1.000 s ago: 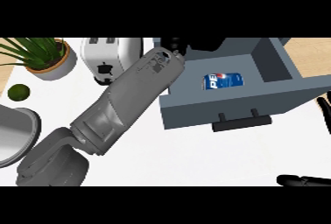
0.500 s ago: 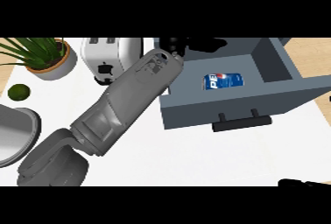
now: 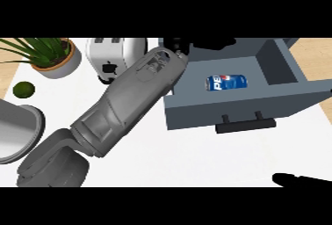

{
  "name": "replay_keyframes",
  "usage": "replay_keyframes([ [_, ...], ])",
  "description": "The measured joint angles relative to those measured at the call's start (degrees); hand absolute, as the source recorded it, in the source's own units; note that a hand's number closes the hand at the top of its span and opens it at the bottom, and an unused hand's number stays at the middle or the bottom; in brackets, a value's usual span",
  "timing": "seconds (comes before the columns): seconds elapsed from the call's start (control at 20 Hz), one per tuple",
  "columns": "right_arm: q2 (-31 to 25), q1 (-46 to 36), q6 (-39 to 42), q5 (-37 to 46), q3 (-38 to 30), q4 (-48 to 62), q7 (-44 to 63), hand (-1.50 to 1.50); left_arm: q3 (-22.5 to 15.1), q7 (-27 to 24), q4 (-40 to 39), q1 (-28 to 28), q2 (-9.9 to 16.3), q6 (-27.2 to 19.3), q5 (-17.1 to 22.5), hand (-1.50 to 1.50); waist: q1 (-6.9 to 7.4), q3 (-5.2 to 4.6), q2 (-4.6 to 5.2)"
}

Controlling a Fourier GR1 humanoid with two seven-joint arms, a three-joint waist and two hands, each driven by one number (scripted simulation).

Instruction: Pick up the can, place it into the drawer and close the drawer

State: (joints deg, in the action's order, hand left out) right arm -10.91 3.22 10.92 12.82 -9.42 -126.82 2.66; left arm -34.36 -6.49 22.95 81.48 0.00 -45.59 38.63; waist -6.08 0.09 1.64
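Observation:
A blue Pepsi can [image 3: 227, 82] lies on its side inside the open grey drawer [image 3: 194, 107], apart from both hands. The drawer's black handle [image 3: 246, 126] faces me. My left forearm runs up from the lower left, and its black hand [image 3: 194, 44] sits at the drawer's back left corner, partly cut off at the top, fingers stretched out and holding nothing. Of my right hand [image 3: 303, 180] only straight black fingers show, at the lower right edge of the counter.
A white toaster [image 3: 117, 57] stands just left of my left wrist. A potted plant [image 3: 48, 55] and a green lime [image 3: 24, 90] are at the far left. A grey metal object [image 3: 16, 132] sits at the left edge.
My right hand has moved a little at the lower right edge. The left arm and the can have hardly moved.

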Motion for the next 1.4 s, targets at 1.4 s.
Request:
replay_keyframes([
  [1.4, 0.6, -14.8, -20.9, 47.1, 13.8, 38.1, -5.0, -1.50, -1.0, 10.3, 13.9, -2.3, 8.5, -1.6, -2.8, -1.50, 7.61, -0.27, -2.03],
])
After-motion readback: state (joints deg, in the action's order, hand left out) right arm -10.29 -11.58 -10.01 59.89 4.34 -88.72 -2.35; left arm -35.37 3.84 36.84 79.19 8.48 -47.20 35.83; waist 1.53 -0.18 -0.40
